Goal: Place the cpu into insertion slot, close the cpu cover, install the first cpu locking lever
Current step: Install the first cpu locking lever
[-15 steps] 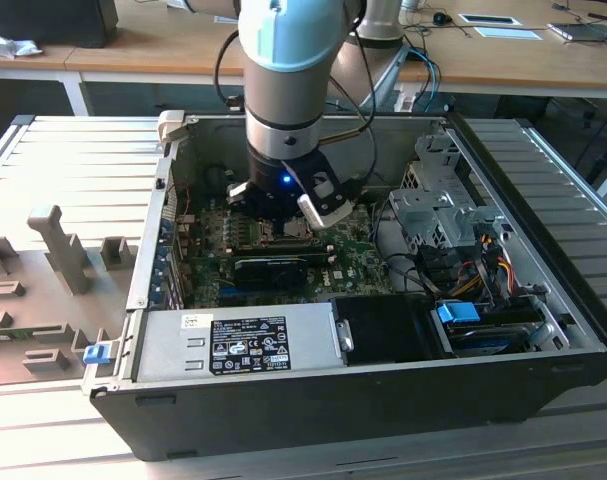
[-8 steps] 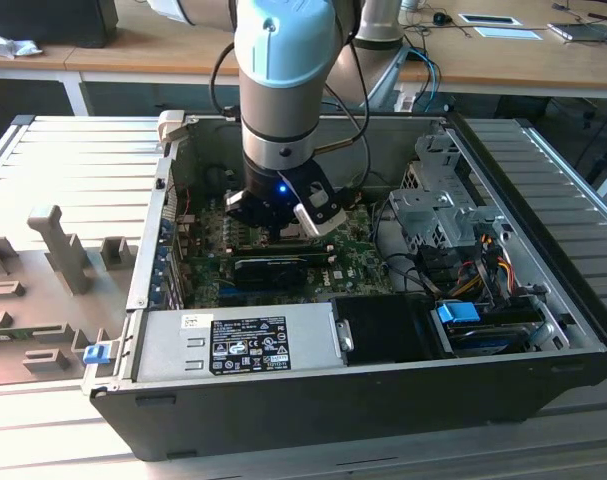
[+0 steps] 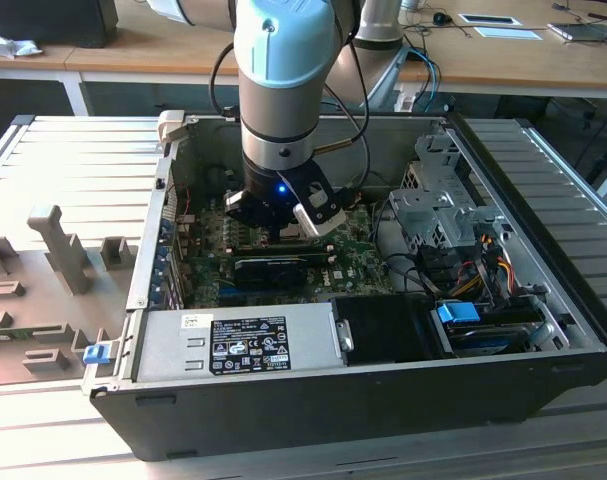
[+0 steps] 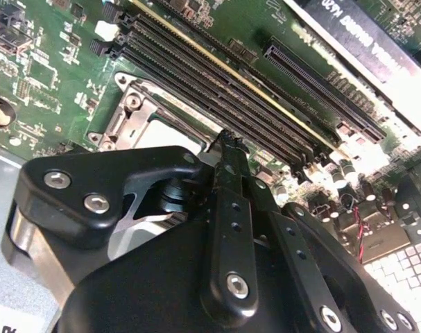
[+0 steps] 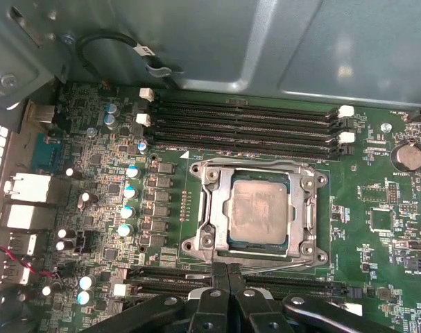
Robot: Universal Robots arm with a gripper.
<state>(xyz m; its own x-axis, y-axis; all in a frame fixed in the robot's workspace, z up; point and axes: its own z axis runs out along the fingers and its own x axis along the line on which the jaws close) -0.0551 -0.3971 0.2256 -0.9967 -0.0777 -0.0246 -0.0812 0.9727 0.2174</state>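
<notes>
**Arm hanging over the socket with the chip seated and the frame down**

The gripper (image 5: 227, 272) is reaching down into an open computer case (image 3: 313, 410), its two black fingers (image 5: 220, 277) pressed flat against each other with nothing between them, so it is clenched on empty air. In the first wrist view the fingertips are sitting just at the 6 o'clock edge of the processor socket, touching or nearly touching the metal there; which of the two cannot be told.

The cpu (image 5: 257, 211) is lying flat in the socket, its dull silver top showing smears. The cpu cover (image 5: 220, 208) is lying down around it, framing the chip on all sides, with the chip showing through its central window. Four memory slots (image 5: 245, 128) are running in a row at 12 o'clock of the socket, and more slots are sitting at 6 o'clock, partly behind the fingers. A line of small blue-topped capacitors (image 5: 129, 201) is standing at 9 o'clock of the socket.

In the second wrist view the gripper body (image 4: 217, 263) is covering most of the socket (image 4: 137, 111), with the long memory slots (image 4: 217, 83) running just beside it.

In the exterior view the arm (image 3: 283, 80) is standing upright over the green motherboard (image 3: 363, 255), and a grey power supply (image 3: 243, 340) is sitting at 6 o'clock of it along the case edge.
</notes>
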